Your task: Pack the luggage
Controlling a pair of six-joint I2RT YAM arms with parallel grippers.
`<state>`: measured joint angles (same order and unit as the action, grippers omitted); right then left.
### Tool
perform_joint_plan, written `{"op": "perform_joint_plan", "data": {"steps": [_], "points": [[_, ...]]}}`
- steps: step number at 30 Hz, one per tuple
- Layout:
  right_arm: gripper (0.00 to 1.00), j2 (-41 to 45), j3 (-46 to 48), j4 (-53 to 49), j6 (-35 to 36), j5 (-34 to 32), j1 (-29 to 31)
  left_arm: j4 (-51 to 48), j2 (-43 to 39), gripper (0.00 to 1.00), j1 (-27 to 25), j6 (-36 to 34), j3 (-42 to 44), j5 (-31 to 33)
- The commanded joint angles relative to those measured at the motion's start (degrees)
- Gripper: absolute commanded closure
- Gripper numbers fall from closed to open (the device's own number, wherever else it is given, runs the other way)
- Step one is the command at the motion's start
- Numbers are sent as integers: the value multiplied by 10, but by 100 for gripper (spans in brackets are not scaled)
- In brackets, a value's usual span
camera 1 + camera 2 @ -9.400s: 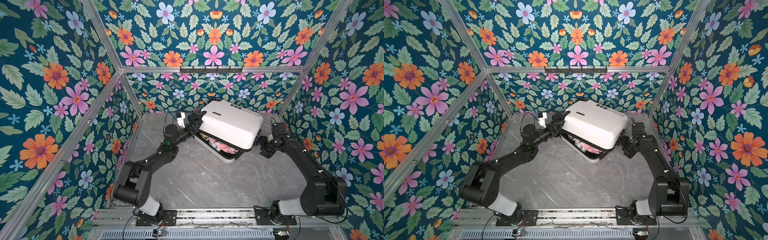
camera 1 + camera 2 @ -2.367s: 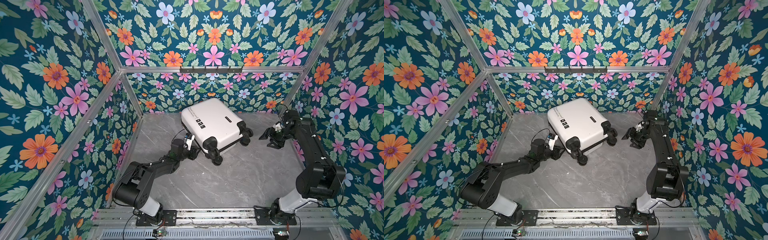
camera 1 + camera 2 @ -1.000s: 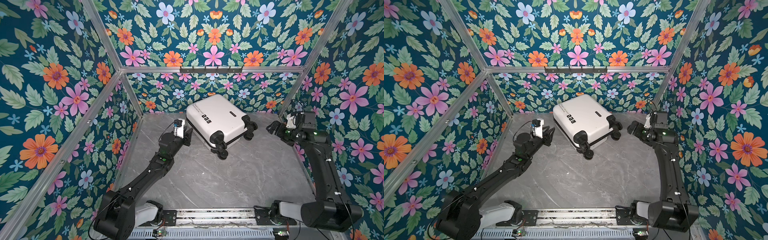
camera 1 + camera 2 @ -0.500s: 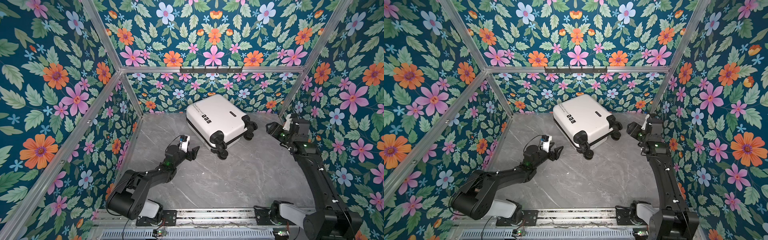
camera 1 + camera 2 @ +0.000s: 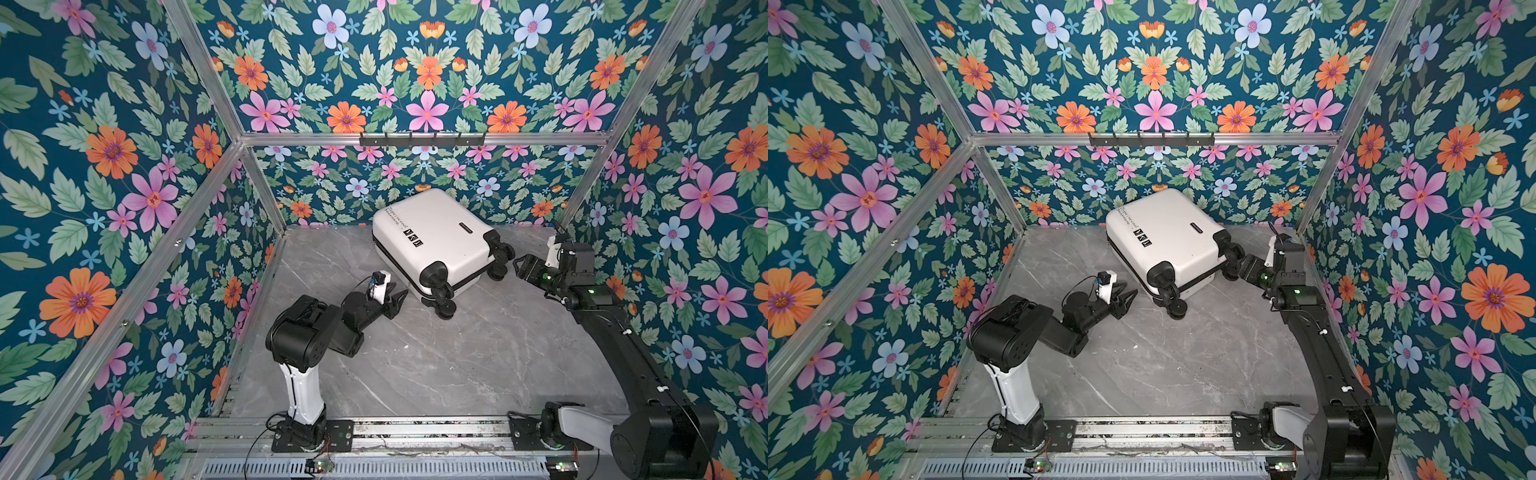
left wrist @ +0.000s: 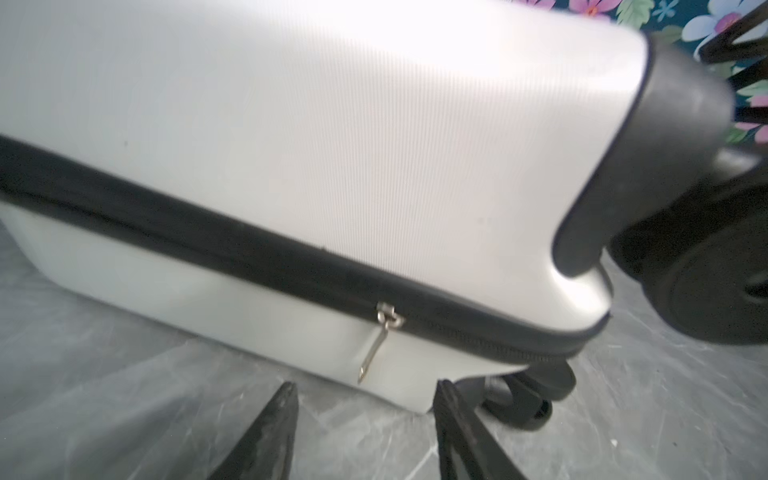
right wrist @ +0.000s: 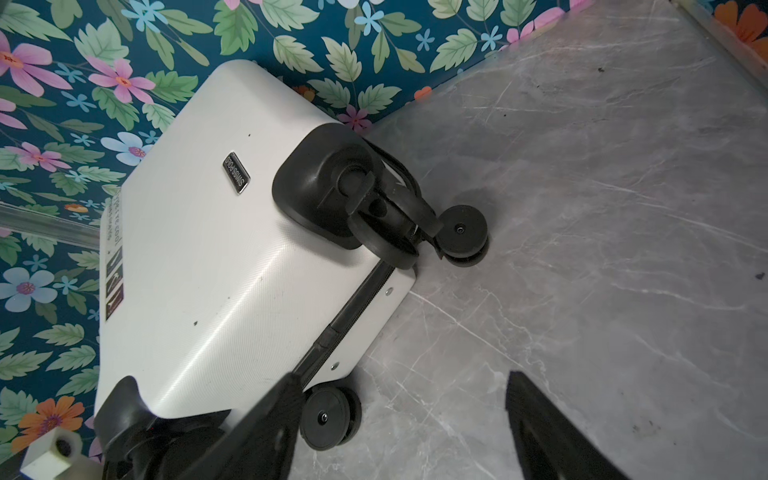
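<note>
The luggage [image 5: 432,237] now lies shut and flat at the back of the table [image 5: 457,365], close to the rear wall, its lid no longer propped up over the clothes. Both arms have let go. The left gripper [image 5: 395,296] has pulled back low, jaws spread and empty, facing the zipper pull [image 6: 376,345]. The right gripper [image 5: 519,264] hangs spread and empty beside the wheels [image 5: 498,259]. Filling looks finished; zipping seems to be what remains.

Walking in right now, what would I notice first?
The small white hard-shell suitcase with black wheels, lying closed at the back of the grey marble-patterned table. The black left gripper and right gripper flank it, both open and empty. Loud floral wallpaper surrounds everything.
</note>
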<state>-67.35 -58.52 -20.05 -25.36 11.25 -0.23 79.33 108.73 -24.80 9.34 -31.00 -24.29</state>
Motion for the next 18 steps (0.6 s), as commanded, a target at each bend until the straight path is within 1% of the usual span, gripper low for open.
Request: {"op": "perform_joint_plan", "data": {"steps": [1, 3, 6, 8, 12, 14, 18], "points": [[22, 6, 3, -12, -3, -12, 1, 22, 8, 46, 2, 16, -19, -20], [22, 6, 5, -12, -8, -16, 1, 19, 13, 47, 1, 18, -23, -22], [22, 6, 5, -13, -17, -18, 1, -19, 15, 46, -5, 5, -41, -31], [22, 6, 2, -15, -18, -20, 1, -29, 19, 46, -5, 8, -50, -35], [22, 5, -11, -26, -11, -27, 1, -35, 24, 48, -11, 12, -55, -36], [22, 5, -17, -31, -7, -29, 1, -38, 29, 50, -13, 25, -56, -39], [22, 6, -22, -35, -5, -31, 1, -29, 34, 51, -19, 34, -44, -32]]}}
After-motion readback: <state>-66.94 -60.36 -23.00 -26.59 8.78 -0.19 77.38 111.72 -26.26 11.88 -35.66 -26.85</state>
